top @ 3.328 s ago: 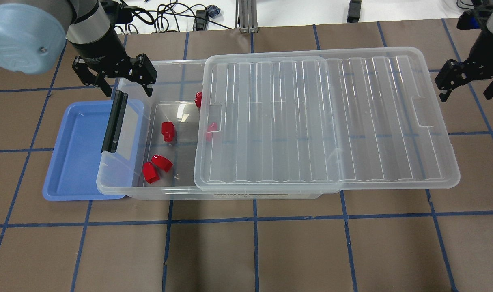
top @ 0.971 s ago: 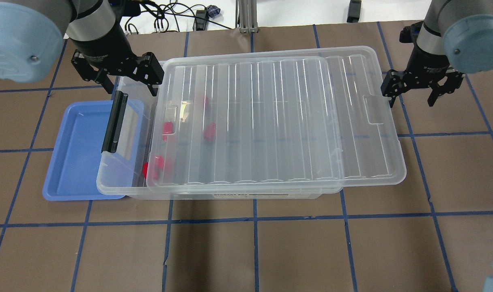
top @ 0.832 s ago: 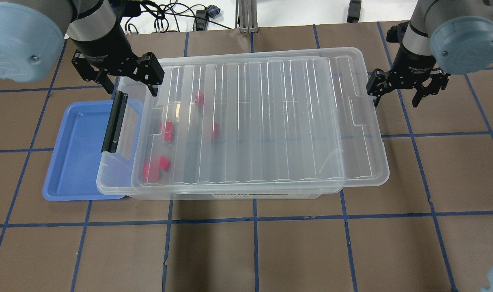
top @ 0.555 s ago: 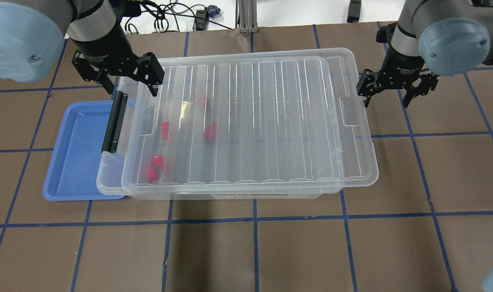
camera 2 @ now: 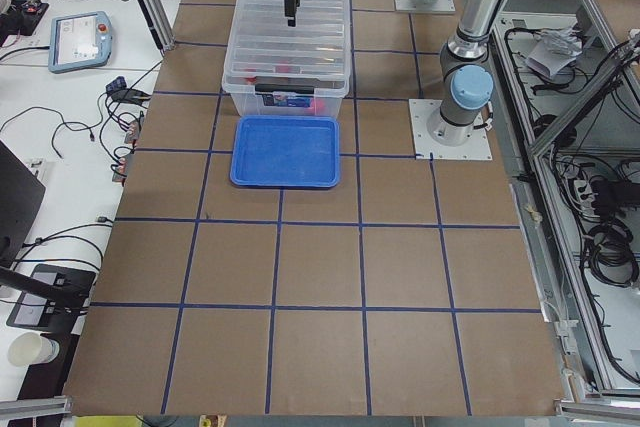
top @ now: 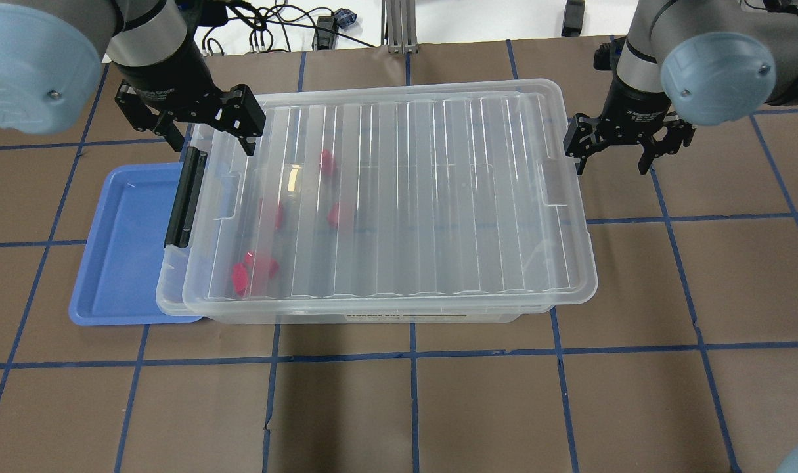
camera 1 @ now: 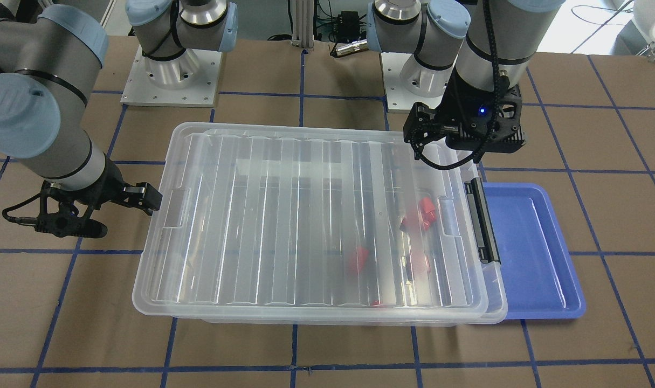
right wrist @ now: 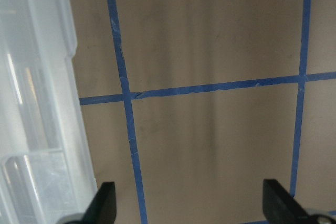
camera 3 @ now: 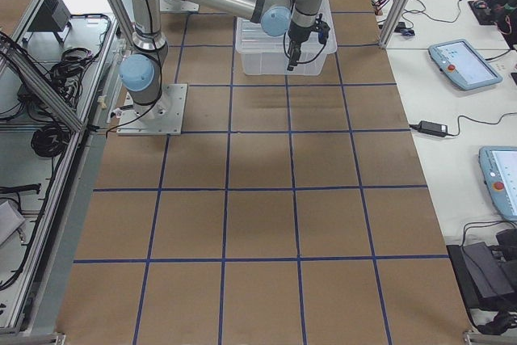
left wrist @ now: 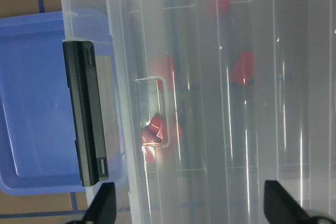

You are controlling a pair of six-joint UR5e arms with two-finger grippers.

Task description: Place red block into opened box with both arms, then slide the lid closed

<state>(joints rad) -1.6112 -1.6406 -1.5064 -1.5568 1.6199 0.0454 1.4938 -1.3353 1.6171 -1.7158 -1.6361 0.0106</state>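
Observation:
The clear box (top: 173, 297) lies in the middle of the table, its black bar (top: 185, 199) at the left end. The ribbed lid (top: 399, 197) covers nearly all of it; a narrow strip by the bar stays uncovered, and the lid overhangs the right end. Several red blocks (top: 254, 268) (left wrist: 157, 132) show blurred through the lid, inside the box. My left gripper (top: 211, 141) (left wrist: 189, 205) hovers open over the box's far left corner. Open too, my right gripper (top: 611, 164) (right wrist: 189, 208) has its inner finger beside the lid's right edge (right wrist: 47, 103).
A blue tray (top: 123, 249) lies partly under the box's left end. Cables (top: 274, 29) run along the table's far edge. Both arm bases (camera 1: 171, 70) stand on the robot's side. Brown taped table surface surrounds the box.
The lid has slid left over the box and now covers the red blocks under it. My right gripper has travelled left with the lid's right end. The left gripper has stayed put.

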